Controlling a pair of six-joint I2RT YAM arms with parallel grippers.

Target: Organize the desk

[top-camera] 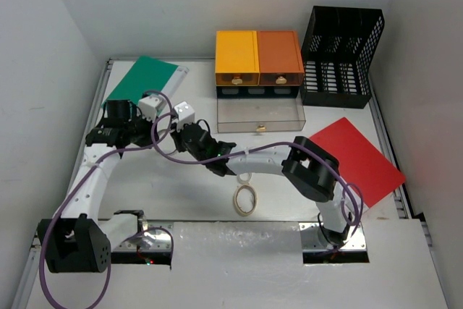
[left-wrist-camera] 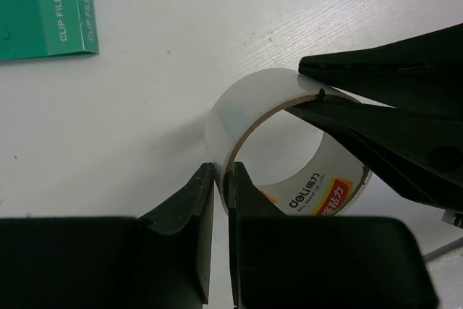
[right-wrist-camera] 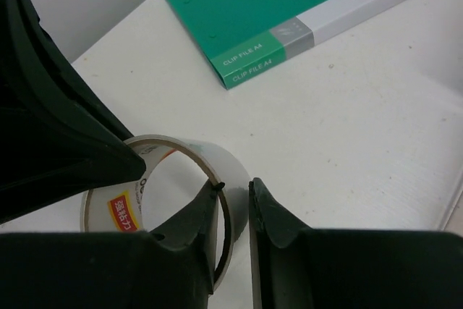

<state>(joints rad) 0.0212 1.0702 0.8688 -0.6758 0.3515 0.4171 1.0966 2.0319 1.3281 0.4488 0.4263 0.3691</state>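
Note:
A roll of clear tape (left-wrist-camera: 289, 135) with a red and yellow label is held well above the white desk (top-camera: 181, 193), left of its centre. My left gripper (left-wrist-camera: 221, 179) is shut on the roll's near wall, one finger inside the ring and one outside. My right gripper (right-wrist-camera: 233, 193) grips the opposite wall the same way and shows in the left wrist view (left-wrist-camera: 307, 85). The roll also shows in the right wrist view (right-wrist-camera: 181, 157). In the top view the two grippers (top-camera: 153, 134) (top-camera: 179, 134) meet tip to tip and hide the roll.
A green clip file (top-camera: 141, 79) lies at the back left. Yellow and orange drawer units (top-camera: 258, 59) stand at the back with a clear drawer (top-camera: 260, 115) pulled out. A black mesh organiser (top-camera: 340, 56) is back right, a red folder (top-camera: 354, 158) right, a pale ring (top-camera: 246, 199) front centre.

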